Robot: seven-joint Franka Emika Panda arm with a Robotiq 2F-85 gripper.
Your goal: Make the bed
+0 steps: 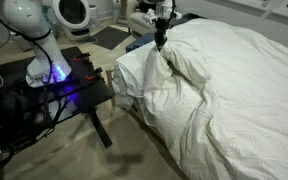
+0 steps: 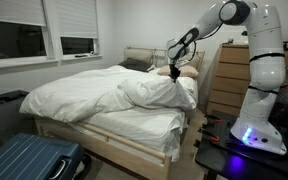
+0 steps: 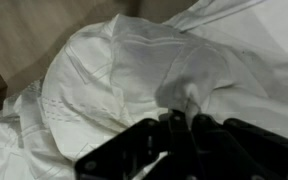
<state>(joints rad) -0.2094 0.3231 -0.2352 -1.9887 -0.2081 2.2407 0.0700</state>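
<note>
Bed point(image 1: 239, 95) fills an exterior view, its white duvet point(image 1: 174, 75) heaped in a ridge right under the hand point(image 1: 161, 42), which drops straight onto the crest; the black desk point(image 1: 54, 95) stands off on the hand's other side. In an exterior view the hand point(image 2: 174, 70) hangs nearer the foot, and the bed's long axis runs away from the hand toward the headboard, with most of the duvet that way. Wrist view: the hand point(image 3: 179, 125) is pinched tight on a tuft of duvet point(image 3: 114, 70). I'd judge the pull must follow that length.
</note>
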